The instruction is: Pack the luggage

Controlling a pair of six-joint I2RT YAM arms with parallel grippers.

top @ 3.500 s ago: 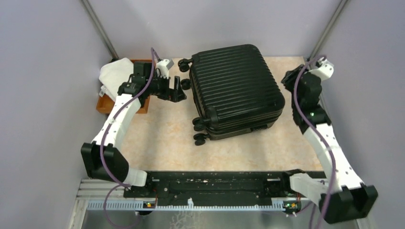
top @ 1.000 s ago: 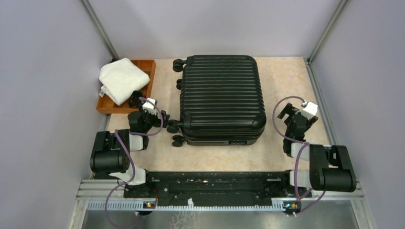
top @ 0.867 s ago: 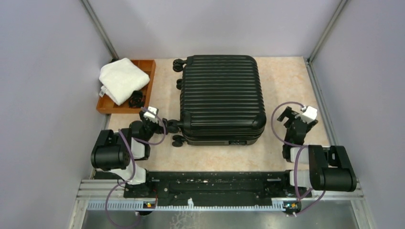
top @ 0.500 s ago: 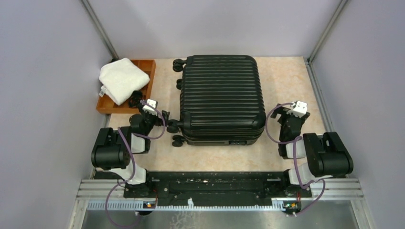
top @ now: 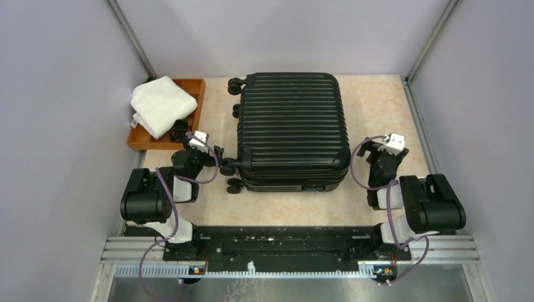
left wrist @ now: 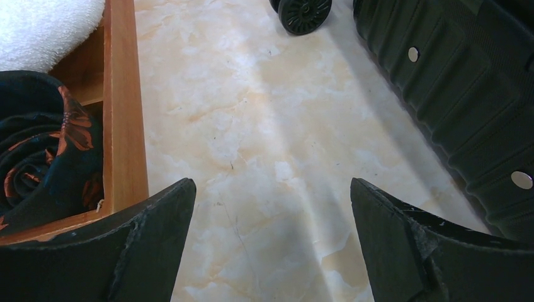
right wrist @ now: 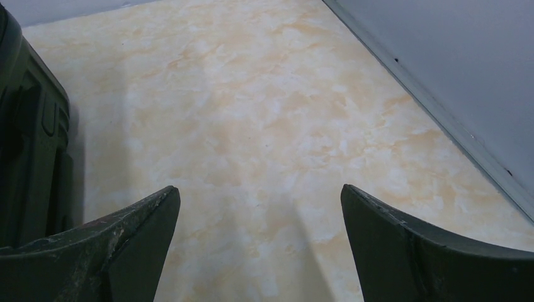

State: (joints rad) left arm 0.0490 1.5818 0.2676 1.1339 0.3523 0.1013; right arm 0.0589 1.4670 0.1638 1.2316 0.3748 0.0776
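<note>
The black ribbed hard-shell suitcase (top: 293,129) lies flat and closed in the middle of the beige marbled table (top: 371,100), wheels toward the left side and its lock edge facing the arm bases. At the far left corner sits the shallow orange-brown wooden tray (top: 194,85); a folded white towel (top: 160,104) fills most of it, and a rolled dark cloth with orange flower print (left wrist: 44,157) is tucked in its near corner.

Both arms are folded low by their bases. The left gripper (left wrist: 271,245) rests just beside the tray's near corner with its jaws spread wide and nothing between them; the right gripper (right wrist: 258,251) sits by the case's right side, equally wide and empty.

A shut case with goods in the tray fits either a job where the shell is yet to be opened for them, or one where other goods are already inside; the pictures do not settle which. Whichever holds, any work on the lid would go best with both arms sharing the shell's seam, since a wheeled case may slide on the smooth table, and soft cloth is best pinched at its thickest fold.
</note>
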